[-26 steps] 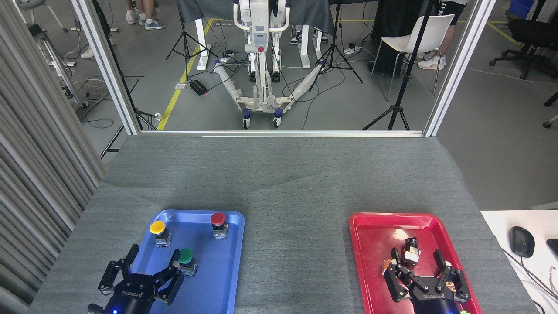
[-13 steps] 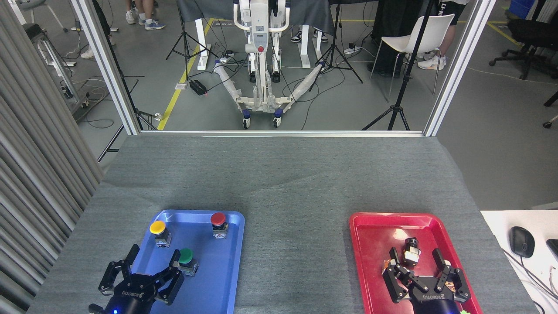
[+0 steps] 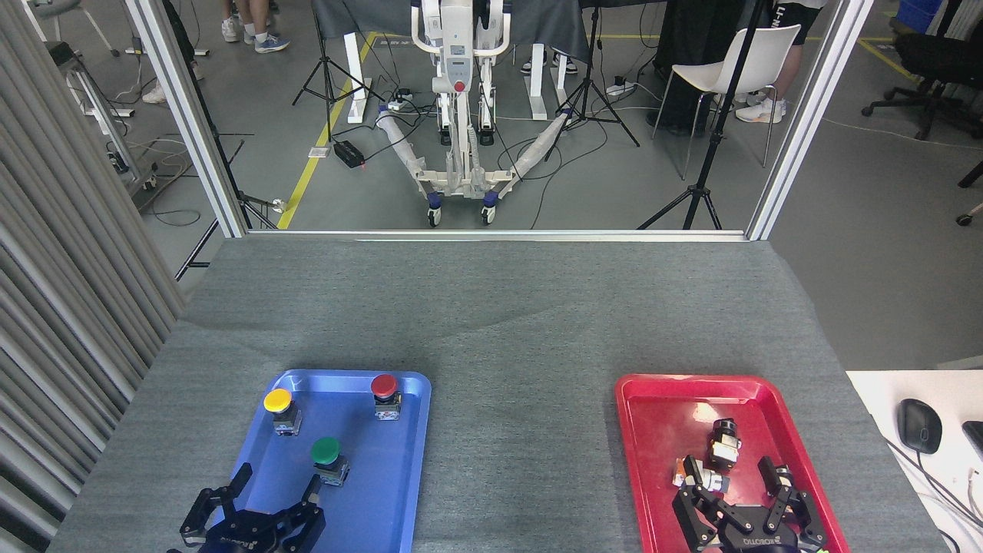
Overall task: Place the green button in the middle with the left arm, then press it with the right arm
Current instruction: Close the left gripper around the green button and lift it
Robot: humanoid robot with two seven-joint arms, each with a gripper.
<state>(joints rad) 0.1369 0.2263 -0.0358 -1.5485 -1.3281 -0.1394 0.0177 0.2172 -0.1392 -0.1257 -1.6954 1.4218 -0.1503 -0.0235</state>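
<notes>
The green button (image 3: 327, 458) stands upright in the blue tray (image 3: 384, 491), nearer to me than the yellow and red ones. My left gripper (image 3: 276, 484) is low at the tray's near left, open, its fingers just short of the green button and touching nothing. Over the near part of the red tray (image 3: 660, 430), my right gripper (image 3: 733, 470) is open and holds nothing. The middle (image 3: 522, 430), a bare stretch of grey fabric, lies between the two trays.
A yellow button (image 3: 279, 407) and a red button (image 3: 385, 393) stand at the blue tray's far end. A small black and silver part (image 3: 723, 445) lies in the red tray. A computer mouse (image 3: 919, 425) sits on a white desk at the right.
My left gripper has come down and my right has drawn back slightly; both sit lower in view. The left gripper's finger no longer overlaps the green button. The buttons have not moved.
</notes>
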